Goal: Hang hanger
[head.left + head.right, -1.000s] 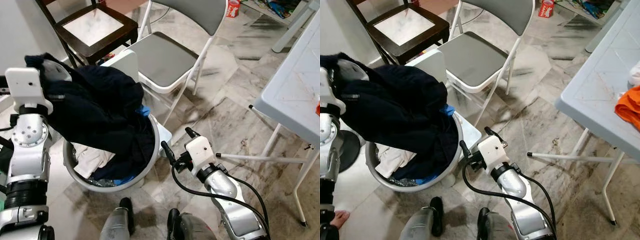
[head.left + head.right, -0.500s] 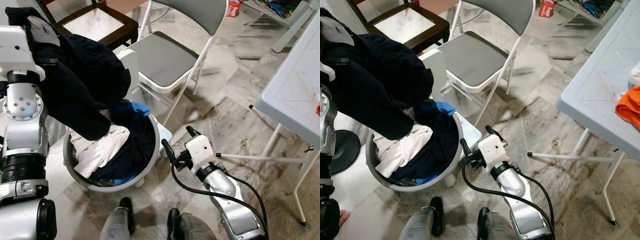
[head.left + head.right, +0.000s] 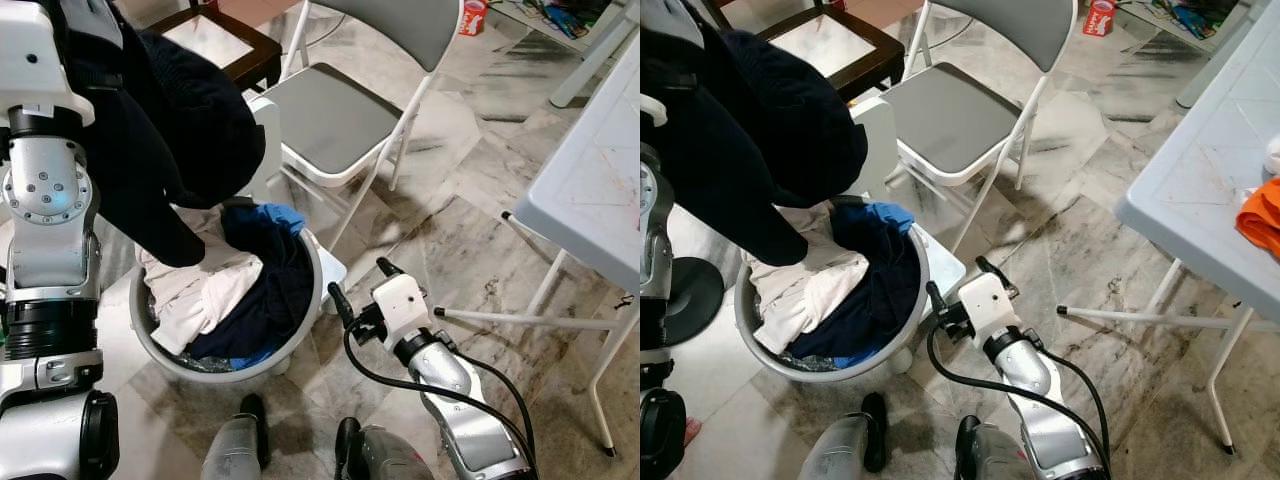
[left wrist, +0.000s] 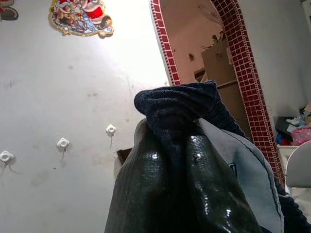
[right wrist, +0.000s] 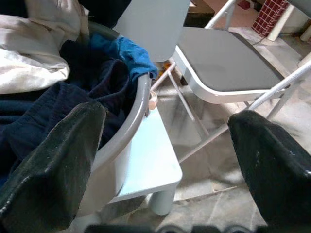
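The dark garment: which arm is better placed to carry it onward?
Left, probably. The left claw is already shut on the dark garment, lifted above the laundry basket. The right claw hangs open and low beside the basket, holding nothing.

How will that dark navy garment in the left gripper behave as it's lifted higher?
Probably floppy: the navy garment droops in folds from the left gripper, its tail hanging by the laundry basket. Looks thick, so likely fairly heavy. The fingers pinch one bunched fold, so it may swing.
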You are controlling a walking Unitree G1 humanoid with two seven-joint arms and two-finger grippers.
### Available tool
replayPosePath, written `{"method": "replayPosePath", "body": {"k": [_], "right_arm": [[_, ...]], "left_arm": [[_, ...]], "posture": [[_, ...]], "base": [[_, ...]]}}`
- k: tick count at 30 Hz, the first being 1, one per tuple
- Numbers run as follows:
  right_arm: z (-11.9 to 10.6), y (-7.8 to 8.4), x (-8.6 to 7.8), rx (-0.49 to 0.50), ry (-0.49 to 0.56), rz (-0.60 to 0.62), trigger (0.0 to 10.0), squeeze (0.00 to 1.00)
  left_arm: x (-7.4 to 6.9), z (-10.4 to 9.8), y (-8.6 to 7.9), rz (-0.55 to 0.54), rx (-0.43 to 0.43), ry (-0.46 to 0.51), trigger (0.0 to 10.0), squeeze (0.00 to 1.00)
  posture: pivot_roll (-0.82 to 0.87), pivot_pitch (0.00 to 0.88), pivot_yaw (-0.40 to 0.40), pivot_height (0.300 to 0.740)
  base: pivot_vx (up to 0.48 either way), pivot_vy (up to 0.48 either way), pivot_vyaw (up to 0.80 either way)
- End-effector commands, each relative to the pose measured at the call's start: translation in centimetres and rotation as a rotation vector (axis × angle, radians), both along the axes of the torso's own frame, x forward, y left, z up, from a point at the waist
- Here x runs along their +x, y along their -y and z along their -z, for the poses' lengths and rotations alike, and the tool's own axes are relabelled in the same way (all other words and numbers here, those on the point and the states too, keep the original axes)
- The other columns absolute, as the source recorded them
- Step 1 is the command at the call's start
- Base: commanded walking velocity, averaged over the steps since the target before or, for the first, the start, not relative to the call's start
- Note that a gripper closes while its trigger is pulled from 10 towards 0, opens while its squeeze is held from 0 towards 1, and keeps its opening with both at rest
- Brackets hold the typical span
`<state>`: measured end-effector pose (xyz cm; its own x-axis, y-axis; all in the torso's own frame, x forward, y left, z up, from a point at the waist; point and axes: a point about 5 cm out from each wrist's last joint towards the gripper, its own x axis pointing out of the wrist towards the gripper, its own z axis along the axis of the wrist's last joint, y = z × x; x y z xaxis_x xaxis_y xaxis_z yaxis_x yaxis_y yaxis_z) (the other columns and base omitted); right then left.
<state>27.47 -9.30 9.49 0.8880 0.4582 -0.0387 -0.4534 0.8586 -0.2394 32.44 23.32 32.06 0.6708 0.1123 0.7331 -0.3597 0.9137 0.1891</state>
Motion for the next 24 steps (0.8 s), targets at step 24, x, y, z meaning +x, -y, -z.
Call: {"method": "replayPosePath", "body": {"k": [24], "right_arm": [[4.5,0.3,0.3,0.018,-0.365,0.040,10.0,0.00]], "left_arm": [[-5.2,22.5,1.3,0.018,-0.215,-0.813,1.0,0.00]], "posture": [[0.10,0.305,-0.052,0.740]], "base": [[0.000,0.000,0.00]]}}
